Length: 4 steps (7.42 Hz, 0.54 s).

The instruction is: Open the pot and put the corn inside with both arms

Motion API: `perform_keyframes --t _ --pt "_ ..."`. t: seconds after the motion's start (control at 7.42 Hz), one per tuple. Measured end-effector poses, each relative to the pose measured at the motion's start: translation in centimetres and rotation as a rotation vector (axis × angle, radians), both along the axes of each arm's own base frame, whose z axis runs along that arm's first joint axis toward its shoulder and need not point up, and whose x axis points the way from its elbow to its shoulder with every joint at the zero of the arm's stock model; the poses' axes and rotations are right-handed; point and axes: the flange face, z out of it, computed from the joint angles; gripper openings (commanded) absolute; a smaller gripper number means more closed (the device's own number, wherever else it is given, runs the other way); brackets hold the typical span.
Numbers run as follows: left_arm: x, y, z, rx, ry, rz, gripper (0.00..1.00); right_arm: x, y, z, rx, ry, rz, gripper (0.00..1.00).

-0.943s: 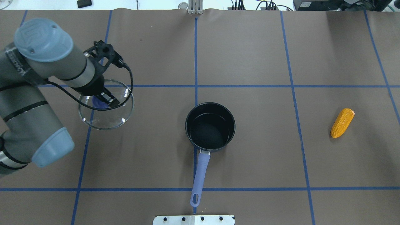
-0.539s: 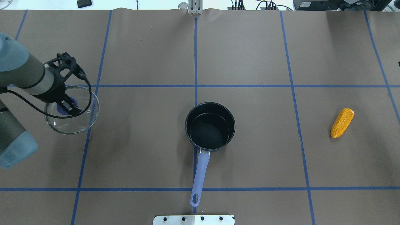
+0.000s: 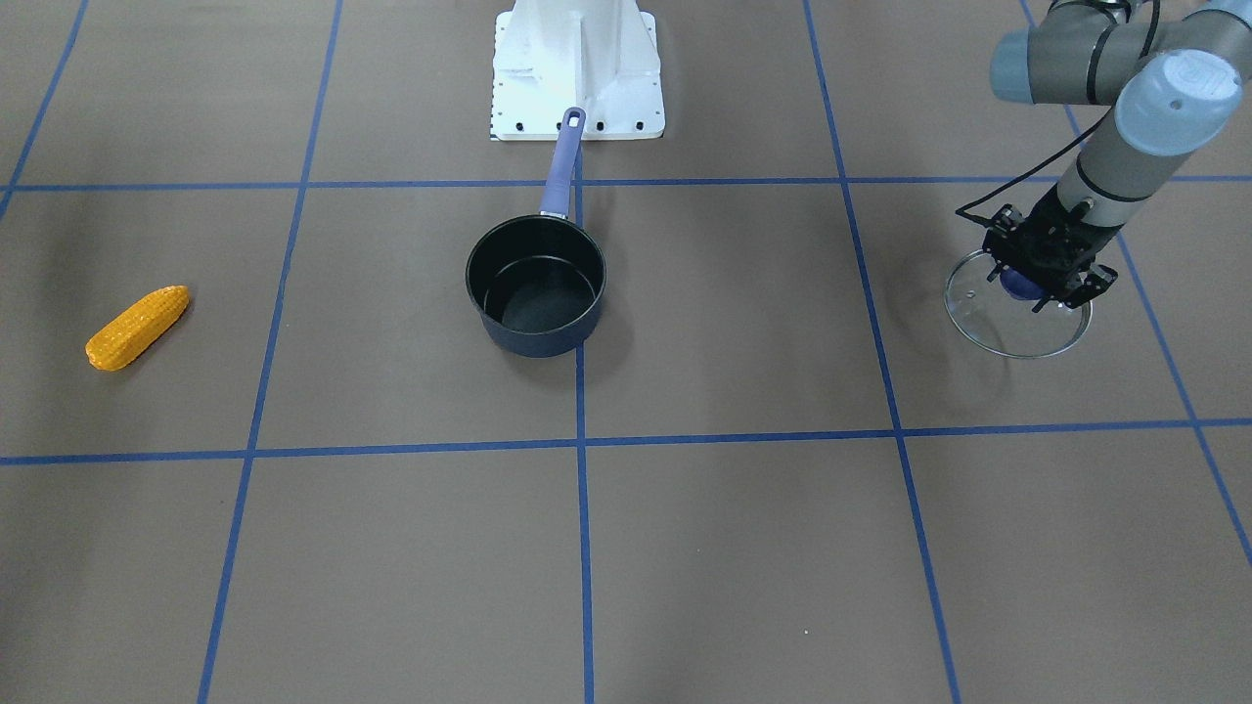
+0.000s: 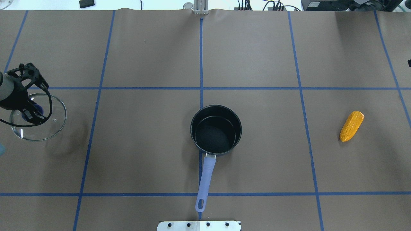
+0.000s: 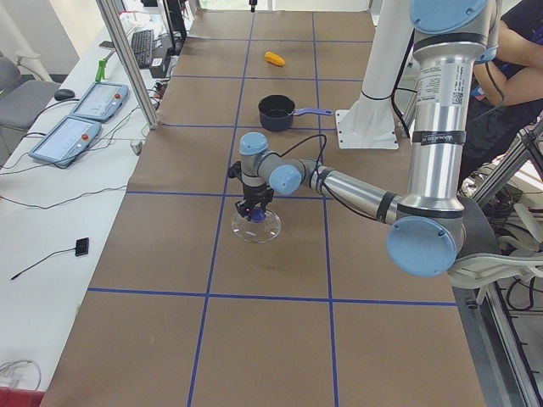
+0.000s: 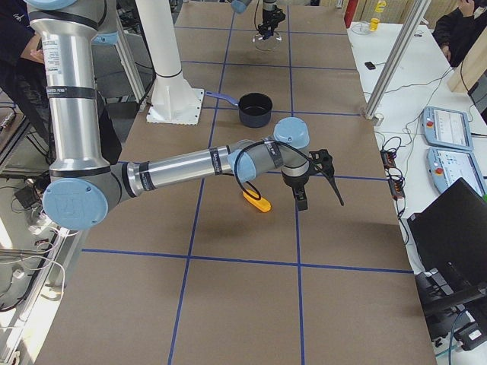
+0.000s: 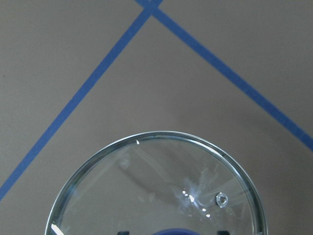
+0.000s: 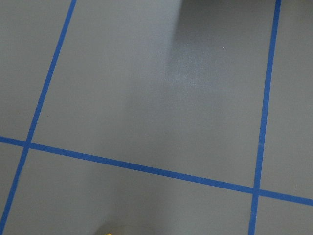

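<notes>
My left jaws pinch the knob (image 3: 1021, 285) of the glass lid (image 3: 1012, 334), holding it well aside so the pot (image 3: 536, 339) is open for the corn (image 3: 137, 327); right jaws, I can't tell.

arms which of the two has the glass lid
The left arm grips the glass lid by its blue knob; the right arm is beside the corn, with no lid.

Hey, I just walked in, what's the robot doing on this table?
The left tool grips the glass lid by its blue knob, far off to the robot's left. The pot stands open and empty in the middle. The corn lies on the table at the robot's right. The right tool is close by, not holding it; I cannot tell whether it is open.
</notes>
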Motion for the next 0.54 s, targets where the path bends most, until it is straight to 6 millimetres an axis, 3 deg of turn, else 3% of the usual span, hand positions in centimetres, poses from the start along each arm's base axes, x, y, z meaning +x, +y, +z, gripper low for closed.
perform_keyframes --t 0.13,0.27,0.4,0.54 --pt "0.3 -0.1 1.5 0.001 0.028 0.015 0.33 0.0 0.0 0.0 0.0 0.0 0.0 1.0" --pt "0.6 -0.1 2.3 -0.004 0.053 0.029 0.69 0.0 0.0 0.0 0.001 0.0 0.0 1.0" --pt "0.7 -0.1 2.6 -0.007 0.064 0.035 0.98 0.0 0.0 0.0 0.001 0.0 0.0 1.0" --pt "0.7 0.0 2.8 -0.009 0.069 0.037 0.99 0.0 0.0 0.0 0.001 0.0 0.0 1.0"
